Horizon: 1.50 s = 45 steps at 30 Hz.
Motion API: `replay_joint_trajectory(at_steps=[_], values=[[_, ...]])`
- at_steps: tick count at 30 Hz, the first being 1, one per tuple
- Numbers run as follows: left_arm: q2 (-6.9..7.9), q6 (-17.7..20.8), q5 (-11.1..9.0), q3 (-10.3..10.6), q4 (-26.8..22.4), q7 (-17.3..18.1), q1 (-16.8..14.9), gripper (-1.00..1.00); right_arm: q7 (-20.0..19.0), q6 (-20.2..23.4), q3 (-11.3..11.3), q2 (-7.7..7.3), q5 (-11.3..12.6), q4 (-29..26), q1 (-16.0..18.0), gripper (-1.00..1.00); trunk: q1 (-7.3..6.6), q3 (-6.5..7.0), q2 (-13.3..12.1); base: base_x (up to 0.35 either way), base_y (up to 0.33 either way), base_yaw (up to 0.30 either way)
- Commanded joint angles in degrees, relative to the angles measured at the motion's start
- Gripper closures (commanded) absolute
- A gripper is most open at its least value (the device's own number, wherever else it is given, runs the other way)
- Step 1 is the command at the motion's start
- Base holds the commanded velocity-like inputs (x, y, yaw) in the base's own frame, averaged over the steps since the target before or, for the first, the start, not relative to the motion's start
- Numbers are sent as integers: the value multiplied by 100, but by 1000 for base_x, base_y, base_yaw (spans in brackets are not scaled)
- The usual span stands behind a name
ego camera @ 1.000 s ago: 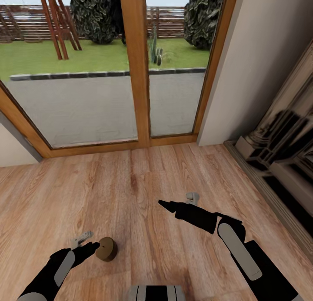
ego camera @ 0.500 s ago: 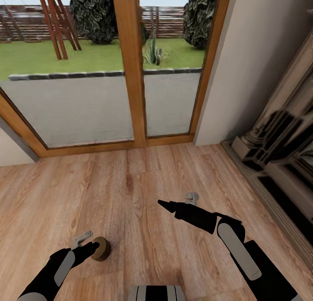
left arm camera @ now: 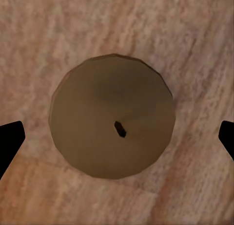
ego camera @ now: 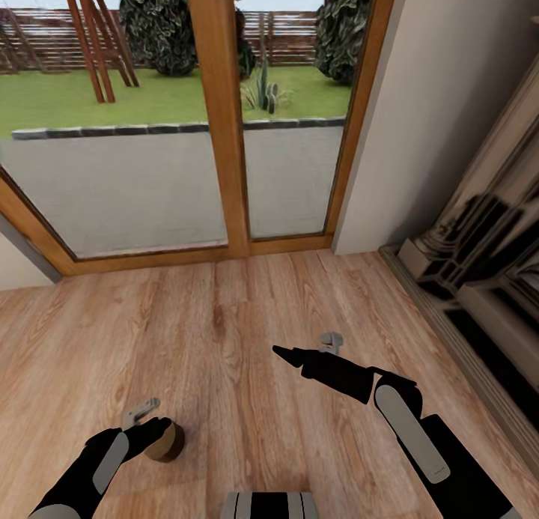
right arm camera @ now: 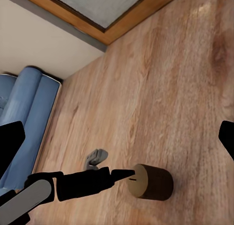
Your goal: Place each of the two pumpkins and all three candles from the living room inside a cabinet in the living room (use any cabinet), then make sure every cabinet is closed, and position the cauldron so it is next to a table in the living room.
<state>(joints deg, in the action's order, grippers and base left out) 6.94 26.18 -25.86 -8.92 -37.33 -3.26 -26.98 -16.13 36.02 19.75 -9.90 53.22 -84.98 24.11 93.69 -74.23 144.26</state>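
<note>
Low at the near left, left gripper [ego camera: 152, 422] with fingers spread wide, nothing pinched. Directly under it, on the floor [ego camera: 224, 332], a squat brown candle [ego camera: 168, 442], upright. From the left wrist camera, looking straight down onto the round top of the candle [left arm camera: 112, 122] with its small dark wick, framed between the two black fingertips of the left gripper [left arm camera: 117, 137], well clear of both. Across from it, right gripper [ego camera: 307, 347] held higher over bare boards, likewise spread, empty, both fingers dark. From the right wrist camera, between the wide-set tips of the right gripper [right arm camera: 117, 140], the candle [right arm camera: 152, 182] on the floor [right arm camera: 175, 79] with the left gripper [right arm camera: 108, 167] just over it, one dark fingertip touching or nearly touching its top rim, hard to tell which. Beyond the left arm, a blue sofa [right arm camera: 29, 118] against a pale wall. Ahead of both grippers, a wood-framed glass door [ego camera: 224, 129]. Off to the right gripper's outer side, a dark-and-pale stone surround [ego camera: 479, 257]. Past the glass, grey paving, then lawn [ego camera: 67, 99].
</note>
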Motion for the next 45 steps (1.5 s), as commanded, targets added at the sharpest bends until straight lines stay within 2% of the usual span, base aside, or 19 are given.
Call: replay_joint_trajectory(at_steps=[1,28,35,38,42,45], values=[[0,31,-60,-4,-11,-34,0,-100,-4,16,3,-3,13,-2,3,-100,-1,-4,2,9,0,0],[9,28,-60,-13,-11,-34,0,-100,-4,13,3,-4,13,-1,2,-100,-1,-4,2,61,22,0],[17,20,-60,-10,-6,-58,0,-100,-40,25,6,-20,60,-87,-1,-100,17,-159,11,0,0,0],[17,15,-60,-9,-3,-65,0,-100,-202,37,9,-21,64,-156,-2,-100,25,-226,15,0,0,0],[18,11,-60,-12,-2,-68,0,-100,-1028,204,14,-24,69,-338,-3,-100,35,-314,20,0,0,0],[18,10,-60,-13,-2,-64,0,-100,-1464,414,1,-22,66,-360,-3,-100,43,-381,24,0,0,0]])
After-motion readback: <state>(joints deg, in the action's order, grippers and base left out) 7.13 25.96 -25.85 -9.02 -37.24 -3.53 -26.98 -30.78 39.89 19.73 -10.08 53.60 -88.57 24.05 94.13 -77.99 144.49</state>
